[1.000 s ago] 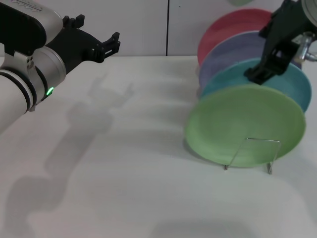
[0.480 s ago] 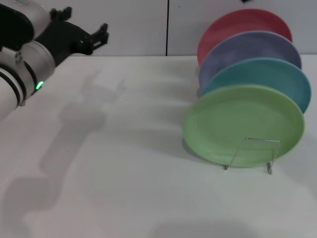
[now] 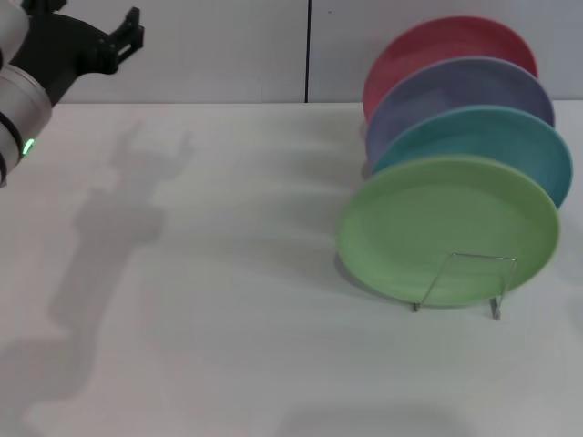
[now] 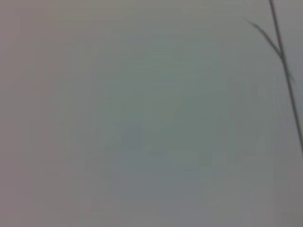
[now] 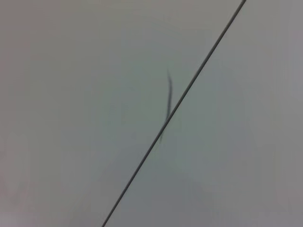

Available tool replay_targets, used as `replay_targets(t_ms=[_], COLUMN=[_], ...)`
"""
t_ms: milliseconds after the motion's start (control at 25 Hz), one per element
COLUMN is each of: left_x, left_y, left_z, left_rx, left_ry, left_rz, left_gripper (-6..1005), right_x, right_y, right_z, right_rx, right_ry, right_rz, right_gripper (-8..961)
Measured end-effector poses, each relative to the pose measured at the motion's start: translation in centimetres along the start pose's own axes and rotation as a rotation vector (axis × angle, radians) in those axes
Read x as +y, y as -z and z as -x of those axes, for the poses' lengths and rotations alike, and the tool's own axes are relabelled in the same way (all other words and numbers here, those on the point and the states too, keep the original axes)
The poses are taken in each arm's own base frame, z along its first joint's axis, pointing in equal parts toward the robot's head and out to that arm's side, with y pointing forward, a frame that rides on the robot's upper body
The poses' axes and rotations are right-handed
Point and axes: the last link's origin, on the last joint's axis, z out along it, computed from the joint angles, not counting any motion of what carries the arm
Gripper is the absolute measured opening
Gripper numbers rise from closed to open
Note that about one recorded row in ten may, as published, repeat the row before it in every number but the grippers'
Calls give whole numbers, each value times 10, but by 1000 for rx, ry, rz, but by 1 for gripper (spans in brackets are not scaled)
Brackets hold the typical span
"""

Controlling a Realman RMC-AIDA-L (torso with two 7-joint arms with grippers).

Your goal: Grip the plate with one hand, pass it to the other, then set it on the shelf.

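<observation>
Four plates upright in thin silver wire rack [image 3: 460, 282], round light green matte plate [image 3: 448, 229] frontmost, black two-fingered left gripper [image 3: 86, 32] well apart far-left, fingers spread, holding nothing

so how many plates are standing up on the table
4, in a row at the right: green plate in front on the wire rack, then blue, lavender and red behind. More could hide behind.

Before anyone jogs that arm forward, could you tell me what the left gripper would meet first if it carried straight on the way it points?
Probably only the pale back wall. The left gripper, open and empty, points right and away above the table, well clear of the green plate; depth is uncertain.
</observation>
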Motion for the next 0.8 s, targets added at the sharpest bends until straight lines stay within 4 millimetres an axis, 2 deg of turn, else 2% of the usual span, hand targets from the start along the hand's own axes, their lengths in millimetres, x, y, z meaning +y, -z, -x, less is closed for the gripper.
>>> replay_targets(t_ms=[320,560,600,800], left_x=[-18,-29,-30,-41], left_y=[7,15,16,27], left_z=[4,9,11,32], left_rx=[79,182,200,246], left_ry=[17,68,79,116], left_rz=[-120,-229,-246,-326], left_gripper=[866,866,866,866], right_x=[7,7,7,10], right_y=[8,5,5,4], right_z=[-38,-84,-84,-112], right_rx=[-150,-205,-205,-243], right_ry=[-168,-296,-296,-361], right_rz=[-74,-257,-257,-397], right_gripper=[752,752,752,752])
